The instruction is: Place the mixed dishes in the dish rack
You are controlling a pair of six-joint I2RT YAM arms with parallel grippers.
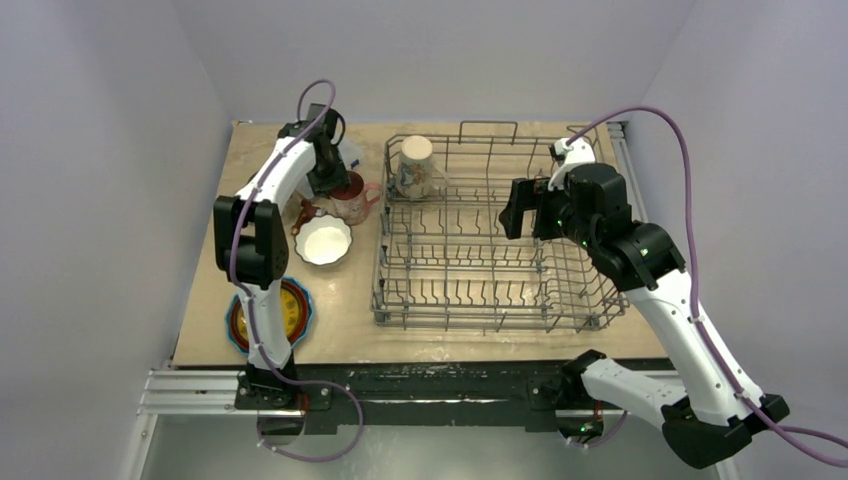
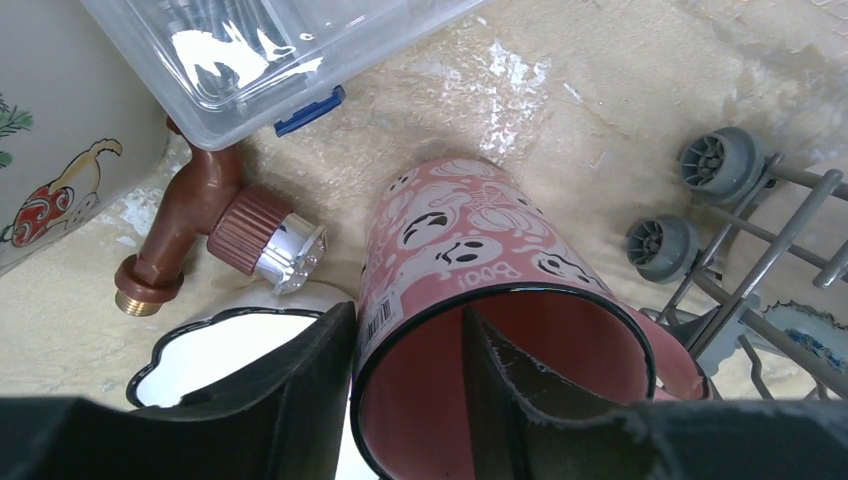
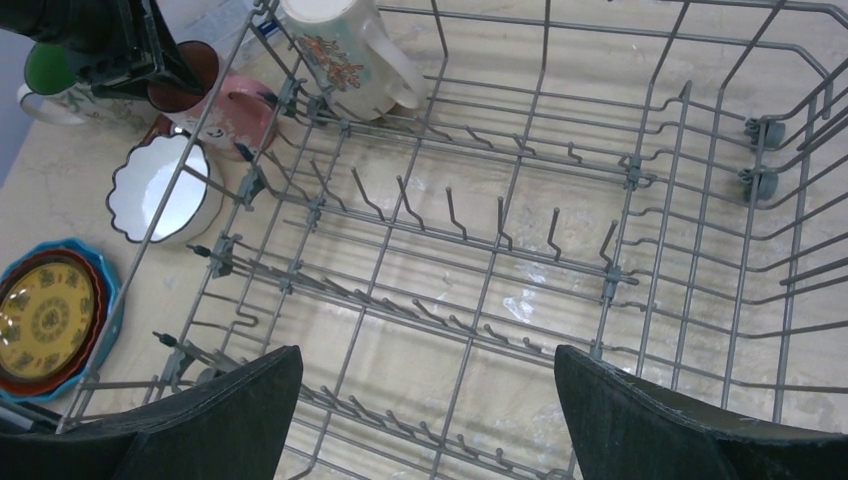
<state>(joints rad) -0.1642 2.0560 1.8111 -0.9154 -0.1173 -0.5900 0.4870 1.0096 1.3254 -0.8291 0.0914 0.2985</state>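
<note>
L gripper (image 2: pixel 408 318) is down on the pink mug (image 2: pixel 470 260) at far-left of table (image 1: pixel 350 310), just left of the dish rack (image 1: pixel 450 250). One finger (image 2: pixel 290 400) is outside the rim, the other inside. A strip of mug interior shows btwn inner finger and wall, so jaws straddle the wall w/o pinching it. Mug stands upright on table, outside rack.

Tight spot around it:
- Scalloped bowl (image 2: pixel 225 345) just beside mug on near-left; contact hidden by the finger.
- Brown tap-shaped tool (image 2: pixel 205 225) just beyond bowl.
- Clear box (image 2: pixel 250 60) on far side.
- Rack's wheeled corner on the right.
- 2nd cream mug (image 2: pixel 50 150) cut off at left edge of L wrist view; hidden behind L arm in top view.

R gripper (image 3: pixel 430 400) hangs over right half of rack, fingers spread wide, holding nothing. Open rows of tines run across mid and right of rack. Cream mug (image 1: pixel 415 165) sits upside down in its far-left corner.

Plate stack (image 3: pixel 50 318) lies near-left on table, well apart from rack, yellow-patterned plate on top, orange and blue rims under. L arm covers approx half of it in top view.

Rack's near side runs close to table's near edge. Side walls (image 1: pixel 100 200) stand close on both sides.
</note>
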